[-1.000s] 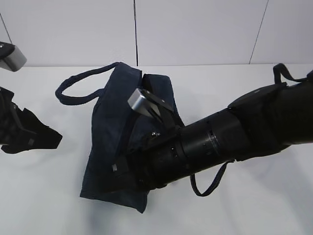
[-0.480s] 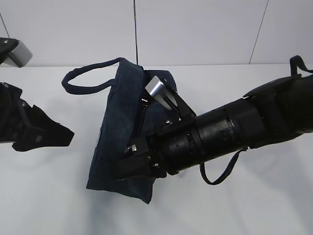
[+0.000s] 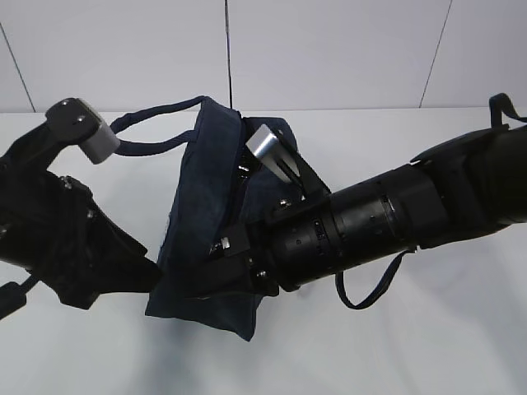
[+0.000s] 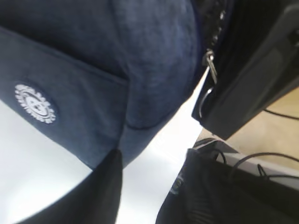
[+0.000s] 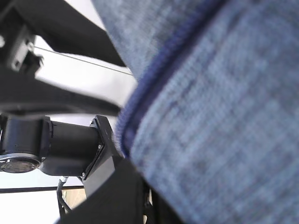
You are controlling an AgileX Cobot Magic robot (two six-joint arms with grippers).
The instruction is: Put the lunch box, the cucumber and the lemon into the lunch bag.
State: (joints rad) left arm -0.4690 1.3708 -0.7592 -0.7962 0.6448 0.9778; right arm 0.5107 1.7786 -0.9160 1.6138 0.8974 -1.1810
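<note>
Exterior view: the left arm fills the lower left of the frame, its wrist camera housing (image 3: pixel 82 127) raised at upper left. The left gripper (image 3: pixel 142 274) reaches toward the bag's lower left side; its tips sit at the fabric edge and I cannot tell from here whether they touch it. Left wrist view shows two dark fingers (image 4: pixel 100 193) at the bottom of the frame, just below the bag's lower corner, with white table between the two dark masses; the jaws are part open.

Centre of frame: the lunch bag (image 3: pixel 206 197) stands on the white table (image 3: pixel 428 346), navy fabric, leaning slightly. One loop handle (image 3: pixel 156 132) arcs to the upper left, a black cable (image 3: pixel 366 292) hangs at lower right below the right arm. The round white logo (image 4: pixel 35 103) shows on the bag's side in the left wrist view, and the silver zipper pull (image 4: pixel 210 65) hangs at upper right there.

Right of frame: the right arm crosses from the right edge to the bag's middle. The right gripper (image 3: pixel 218 276) is pressed to the bag's front, jaws fully closed; the right wrist view shows navy cloth close up beside dark robot parts, so whether fabric is pinched is unclear.

Lunch box, cucumber and lemon do not show in any view.
</note>
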